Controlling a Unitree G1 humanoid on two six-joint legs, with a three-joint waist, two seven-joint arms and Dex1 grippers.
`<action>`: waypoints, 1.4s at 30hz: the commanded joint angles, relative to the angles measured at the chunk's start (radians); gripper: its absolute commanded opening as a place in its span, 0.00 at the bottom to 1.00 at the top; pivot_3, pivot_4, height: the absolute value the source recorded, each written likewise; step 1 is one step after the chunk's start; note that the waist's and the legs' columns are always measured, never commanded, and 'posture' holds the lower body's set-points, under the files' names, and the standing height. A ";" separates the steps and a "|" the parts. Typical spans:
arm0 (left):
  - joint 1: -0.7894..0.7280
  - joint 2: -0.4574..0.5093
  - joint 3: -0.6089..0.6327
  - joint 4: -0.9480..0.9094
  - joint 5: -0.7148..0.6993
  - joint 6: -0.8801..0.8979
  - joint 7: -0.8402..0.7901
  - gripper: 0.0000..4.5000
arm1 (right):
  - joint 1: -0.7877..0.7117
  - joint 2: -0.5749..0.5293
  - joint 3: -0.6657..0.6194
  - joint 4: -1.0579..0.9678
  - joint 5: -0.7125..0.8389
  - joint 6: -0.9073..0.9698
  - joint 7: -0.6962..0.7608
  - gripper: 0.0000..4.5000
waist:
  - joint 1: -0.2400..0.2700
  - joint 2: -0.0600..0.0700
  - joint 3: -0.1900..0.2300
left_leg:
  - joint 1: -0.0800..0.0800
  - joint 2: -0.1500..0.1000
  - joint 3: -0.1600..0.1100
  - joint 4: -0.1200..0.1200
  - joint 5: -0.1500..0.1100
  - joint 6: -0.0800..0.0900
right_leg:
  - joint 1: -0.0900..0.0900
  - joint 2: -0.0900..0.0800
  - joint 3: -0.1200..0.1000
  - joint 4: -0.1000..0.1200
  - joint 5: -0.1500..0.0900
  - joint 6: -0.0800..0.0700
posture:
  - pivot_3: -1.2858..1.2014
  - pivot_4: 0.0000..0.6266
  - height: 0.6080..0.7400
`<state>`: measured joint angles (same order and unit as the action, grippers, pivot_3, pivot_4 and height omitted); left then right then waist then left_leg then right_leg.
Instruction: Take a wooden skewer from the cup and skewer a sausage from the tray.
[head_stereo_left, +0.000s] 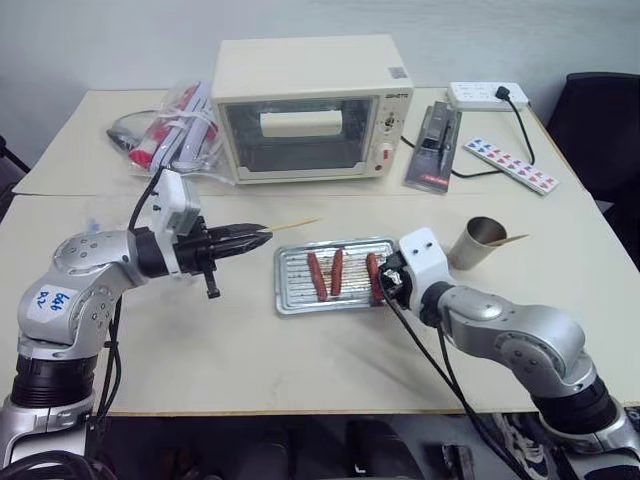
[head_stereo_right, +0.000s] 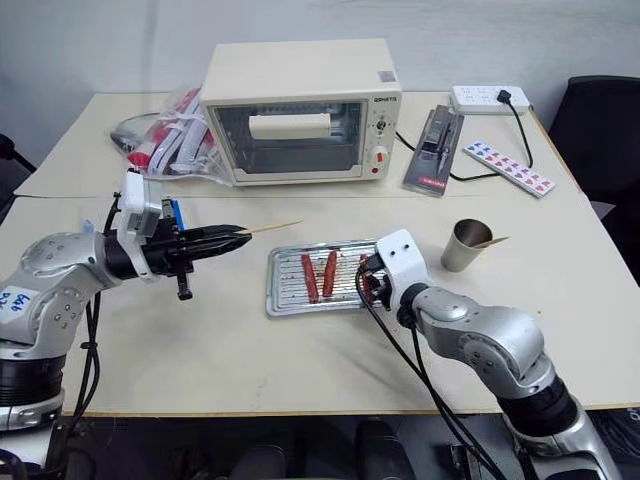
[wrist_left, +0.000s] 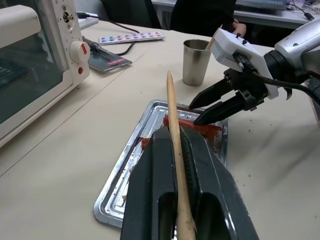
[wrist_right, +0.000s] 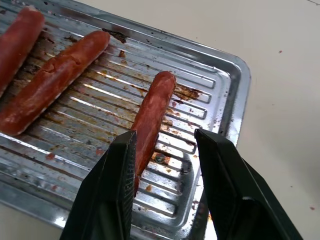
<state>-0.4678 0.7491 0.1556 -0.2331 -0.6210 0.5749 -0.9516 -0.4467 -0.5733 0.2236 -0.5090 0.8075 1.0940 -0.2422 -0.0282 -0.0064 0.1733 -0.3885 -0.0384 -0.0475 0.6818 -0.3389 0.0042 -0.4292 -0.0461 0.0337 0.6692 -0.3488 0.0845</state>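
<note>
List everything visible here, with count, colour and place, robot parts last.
toaster oven: one, cream, back of table.
plastic bags: clear with red, left of oven.
power strip: one, white, back right.
black case: one, right of oven.
card strip: one, white with red and blue marks.
cup: one, grey, right of tray.
tray: one, silver, centre.
sausages: three, reddish-brown, in tray.
wooden skewers: two, pale, one in left gripper, one in cup.
left gripper: shut on skewer.
right gripper: open, around rightmost sausage.

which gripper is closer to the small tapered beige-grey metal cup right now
Right. The right gripper sits over the silver tray's end nearest the metal cup; the left gripper, shut on the thin wooden skewer, is beyond the tray's far side.
</note>
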 joint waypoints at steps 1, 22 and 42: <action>-0.024 0.000 0.008 -0.013 -0.003 -0.016 0.000 0.00 | -0.005 0.033 -0.023 -0.036 -0.052 0.012 0.031 0.43 | 0.000 0.000 0.000 | 0.000 0.000 0.000 0.000 0.000 0.000 | 0.000 0.000 0.000 0.000 0.000 0.000 | 0.52 0.24 1.00; -0.045 -0.021 -0.009 0.023 0.012 -0.043 0.000 0.00 | 0.003 0.071 -0.070 -0.072 -0.278 0.068 0.173 0.43 | 0.000 0.000 0.000 | 0.000 0.000 0.000 0.000 0.000 0.000 | 0.000 0.000 0.000 0.004 0.000 0.000 | 0.52 0.24 1.00; -0.045 -0.047 -0.010 0.038 0.018 -0.054 -0.008 0.00 | 0.036 0.106 -0.013 -0.153 -0.361 0.082 0.305 0.43 | 0.000 0.000 0.000 | 0.000 -0.001 0.000 0.001 0.000 0.000 | 0.000 0.000 0.000 0.005 0.000 0.000 | 0.52 0.24 1.00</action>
<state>-0.4996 0.6933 0.1338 -0.1808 -0.6011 0.5304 -0.9579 -0.4153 -0.4742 0.2145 -0.6422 0.4516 1.1802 0.0472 -0.0283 -0.0067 0.1731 -0.3884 -0.0393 -0.0476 0.6823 -0.3388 0.0039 -0.4297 -0.0462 0.0339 0.6746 -0.3488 0.0845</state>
